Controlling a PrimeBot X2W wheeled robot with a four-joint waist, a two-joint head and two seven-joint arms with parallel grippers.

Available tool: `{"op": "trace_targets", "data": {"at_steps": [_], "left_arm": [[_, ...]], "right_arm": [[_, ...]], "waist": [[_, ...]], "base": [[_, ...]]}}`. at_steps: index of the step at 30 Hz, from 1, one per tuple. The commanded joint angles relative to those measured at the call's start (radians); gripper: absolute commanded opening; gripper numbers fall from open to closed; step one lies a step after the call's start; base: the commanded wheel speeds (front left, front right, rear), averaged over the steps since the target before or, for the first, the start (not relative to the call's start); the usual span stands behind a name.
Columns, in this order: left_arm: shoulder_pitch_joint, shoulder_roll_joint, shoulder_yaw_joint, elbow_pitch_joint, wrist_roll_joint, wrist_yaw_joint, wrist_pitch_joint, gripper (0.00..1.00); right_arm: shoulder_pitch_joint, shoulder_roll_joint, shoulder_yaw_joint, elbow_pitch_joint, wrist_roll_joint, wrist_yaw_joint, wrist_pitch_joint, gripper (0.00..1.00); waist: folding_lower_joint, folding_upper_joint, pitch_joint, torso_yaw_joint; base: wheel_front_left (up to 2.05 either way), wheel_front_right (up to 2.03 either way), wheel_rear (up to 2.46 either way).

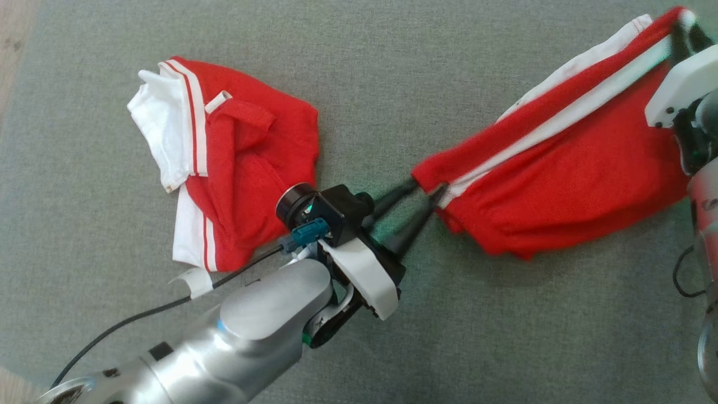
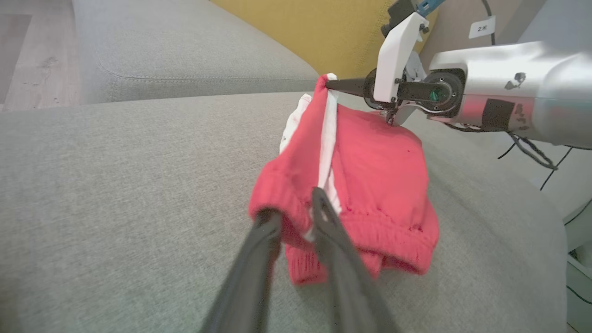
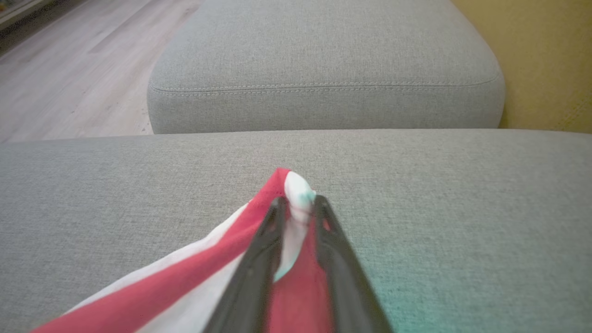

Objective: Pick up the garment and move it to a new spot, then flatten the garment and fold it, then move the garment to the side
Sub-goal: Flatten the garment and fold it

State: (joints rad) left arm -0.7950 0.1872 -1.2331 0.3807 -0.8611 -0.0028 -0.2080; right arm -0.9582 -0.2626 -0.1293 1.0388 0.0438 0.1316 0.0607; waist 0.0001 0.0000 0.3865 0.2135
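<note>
1. Head view showed a jersey (image 1: 247, 151) lying crumpled on the grey cushion (image 1: 392, 67), well apart from the right gripper.
2. The left gripper (image 1: 427, 189) had its fingers apart around a corner of the red shorts (image 1: 561, 185). The right gripper (image 3: 298, 203) had their white band between its fingers, grip unclear.
3. Risk: the right gripper's hold was unclear, so the garment could be left unfolded.

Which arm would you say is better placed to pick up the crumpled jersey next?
Left: the left arm lies beside the jersey; the right arm is beyond the shorts, farther off.
</note>
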Motion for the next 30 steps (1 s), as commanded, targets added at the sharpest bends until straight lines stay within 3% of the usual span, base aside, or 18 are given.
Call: {"op": "trace_targets", "data": {"at_steps": [1, 10, 20, 24, 27, 30], "left_arm": [[-0.035, 0.008, 0.027, -0.016, 0.005, 0.004, -0.005, 1.0], [-0.012, 0.035, 0.048, 0.027, 0.002, 0.023, -0.025, 1.0], [0.066, 0.098, 0.11, -0.003, -0.029, 0.072, -0.044, 1.0], [0.105, 0.128, 0.19, -0.039, -0.025, 0.122, -0.052, 1.0], [0.157, 0.143, 0.301, -0.083, 0.015, 0.186, -0.053, 1.0], [0.219, 0.14, 0.379, -0.118, 0.041, 0.202, -0.053, 1.0]], "right_arm": [[-0.034, 0.003, 0.016, -0.024, 0.002, -0.001, -0.014, 1.0], [-0.033, 0.017, 0.1, 0.017, 0.066, -0.001, -0.098, 1.0], [0.042, 0.011, 0.198, -0.052, 0.226, -0.001, -0.174, 1.0], [0.11, 0.007, 0.217, -0.121, 0.299, -0.001, -0.224, 1.0], [0.183, 0.002, 0.237, -0.187, 0.334, -0.001, -0.259, 1.0], [0.239, -0.001, 0.255, -0.244, 0.351, -0.001, -0.276, 1.0]], "waist": [[-0.0001, 0.0, -0.002, 0.0], [-0.0001, 0.0, -0.071, -0.039], [-0.0001, 0.0, -0.216, -0.101], [-0.0001, 0.0, -0.276, -0.123], [-0.0001, 0.0, -0.316, -0.138], [-0.0001, 0.0, -0.336, -0.152]], "base": [[0.0, 0.0, 0.0], [0.0, 0.0, 0.0], [0.0, 0.0, 0.0], [0.0, 0.0, 0.0], [0.0, 0.0, 0.0], [0.0, 0.0, 0.0]]}}
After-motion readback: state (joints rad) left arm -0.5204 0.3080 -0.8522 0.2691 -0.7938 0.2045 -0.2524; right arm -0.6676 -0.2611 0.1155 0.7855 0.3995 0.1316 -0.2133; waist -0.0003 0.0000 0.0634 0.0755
